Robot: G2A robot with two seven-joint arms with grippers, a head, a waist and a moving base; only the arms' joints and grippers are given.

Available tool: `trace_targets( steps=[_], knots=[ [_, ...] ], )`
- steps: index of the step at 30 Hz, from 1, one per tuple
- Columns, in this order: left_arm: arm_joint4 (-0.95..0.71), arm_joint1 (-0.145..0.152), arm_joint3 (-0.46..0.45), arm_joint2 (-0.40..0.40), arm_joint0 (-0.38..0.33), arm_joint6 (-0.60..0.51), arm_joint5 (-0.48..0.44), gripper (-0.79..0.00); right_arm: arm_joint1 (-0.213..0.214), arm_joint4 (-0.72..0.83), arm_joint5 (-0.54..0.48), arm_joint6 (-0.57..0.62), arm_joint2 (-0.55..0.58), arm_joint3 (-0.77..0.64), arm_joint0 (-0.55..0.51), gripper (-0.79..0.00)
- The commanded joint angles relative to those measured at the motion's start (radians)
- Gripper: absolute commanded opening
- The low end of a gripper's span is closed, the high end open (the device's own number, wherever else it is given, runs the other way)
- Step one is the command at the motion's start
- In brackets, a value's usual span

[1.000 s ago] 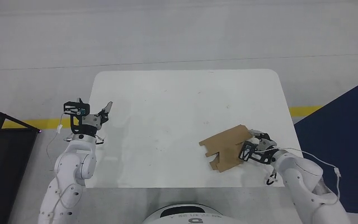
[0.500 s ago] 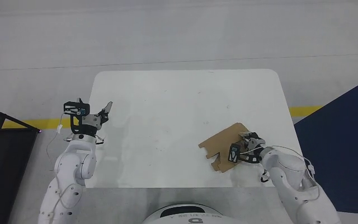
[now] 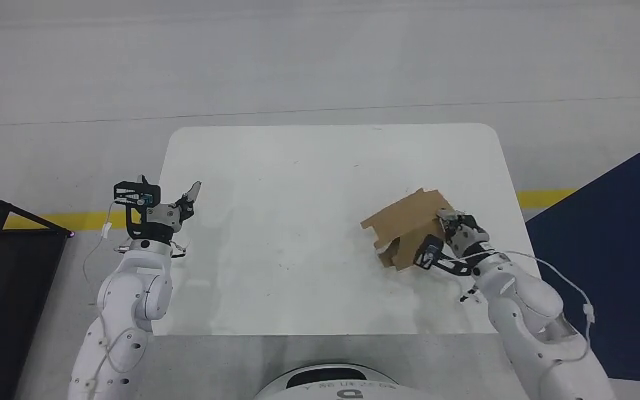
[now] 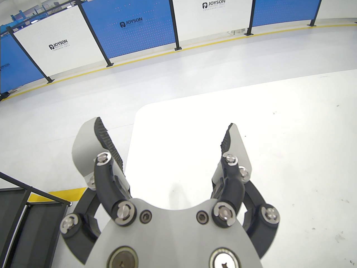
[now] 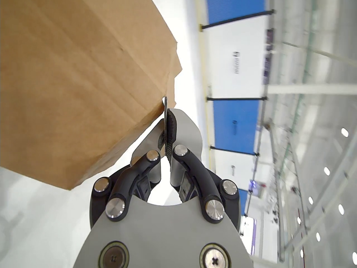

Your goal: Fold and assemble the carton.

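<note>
at the left edge of the top view, the left gripper (image 4: 164, 132) hangs over the white rounded table (image 3: 300, 180), fingers wide and empty. at centre right, the brown cardboard carton (image 3: 405, 222) sits tilted, its corner pinched by the right gripper (image 3: 440, 245). that thin corner hold could slip, or crease the panel.

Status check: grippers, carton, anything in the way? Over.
Left gripper open, empty, over table left edge. Right gripper shut on carton edge, carton tilted up. Nothing blocking.
</note>
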Motion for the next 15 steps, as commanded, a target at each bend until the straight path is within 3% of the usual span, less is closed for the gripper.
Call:
trace_targets(
  steps=[1,4,15],
  knots=[
    [0.000,0.000,0.000,0.000,0.000,0.000,0.000,0.000,-0.010,-0.044,0.362,0.008,-0.008,0.044,0.005,-0.785],
    [0.000,0.000,0.000,0.000,0.000,0.000,0.000,0.000,-0.021,-0.048,0.581,-0.004,-0.018,0.086,0.034,-0.785],
    [0.000,0.000,0.000,0.000,0.000,0.000,0.000,0.000,-0.021,-0.048,0.581,-0.004,-0.018,0.086,0.034,-0.785]
  ],
)
